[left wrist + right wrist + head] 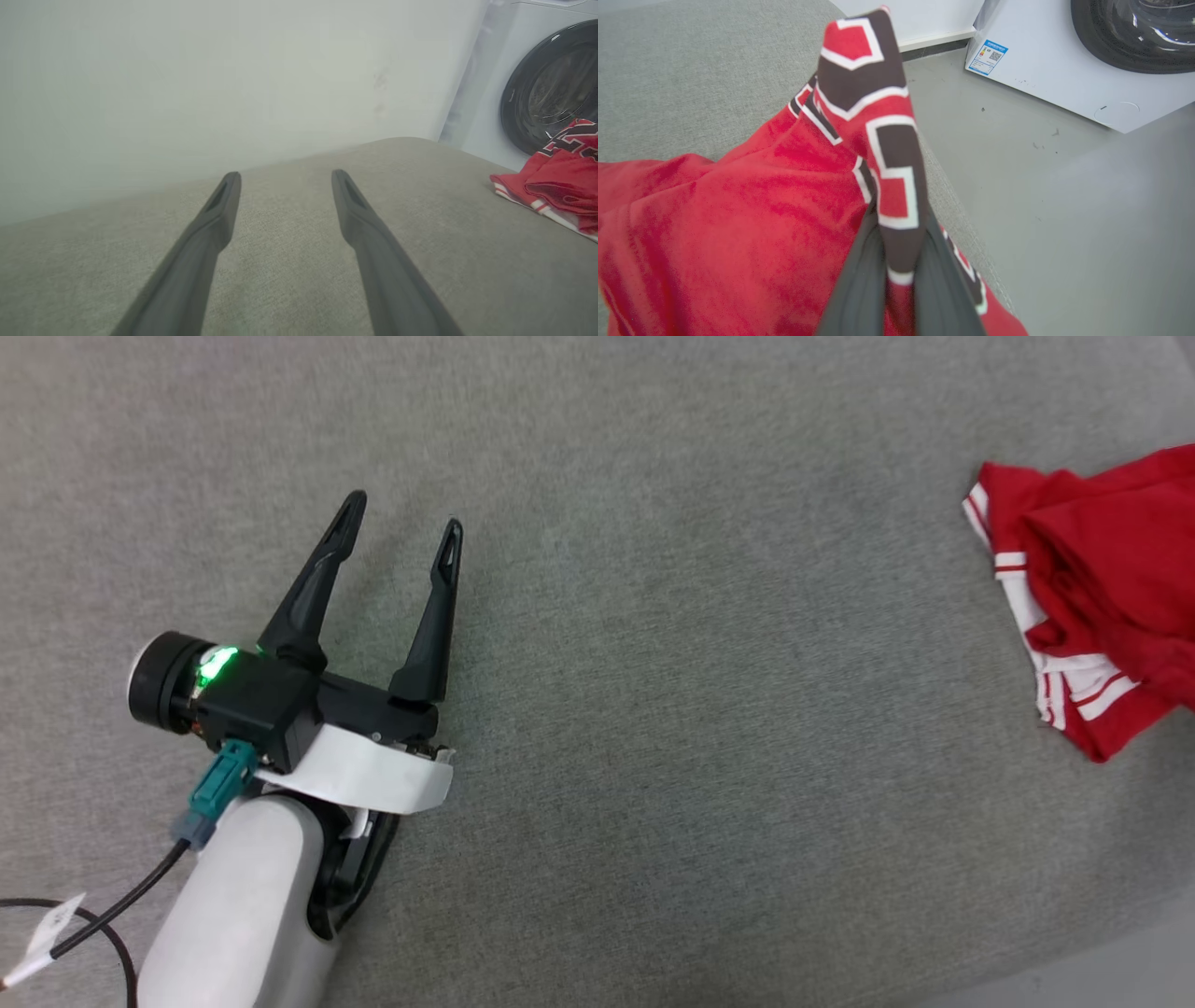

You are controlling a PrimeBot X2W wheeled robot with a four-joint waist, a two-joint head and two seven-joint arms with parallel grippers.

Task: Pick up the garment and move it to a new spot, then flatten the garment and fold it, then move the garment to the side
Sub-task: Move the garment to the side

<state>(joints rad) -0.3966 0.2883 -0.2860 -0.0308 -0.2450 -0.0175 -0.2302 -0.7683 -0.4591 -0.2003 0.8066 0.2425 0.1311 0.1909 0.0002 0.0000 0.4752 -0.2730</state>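
Your right gripper (pixel 899 242) is clamped on a lettered fold of the garment (pixel 1102 607), bunched at the right edge of the grey cushion (pixel 653 709). Let go of it here; your left gripper (pixel 403 518) hovers off to the left, fingers spread wide, empty.

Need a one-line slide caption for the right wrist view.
Right hand shut on a lettered fold of the red garment at the edge of the grey cushion, washing machine beyond.

Laundry room, front-loading washing machine (pixel 537 88)
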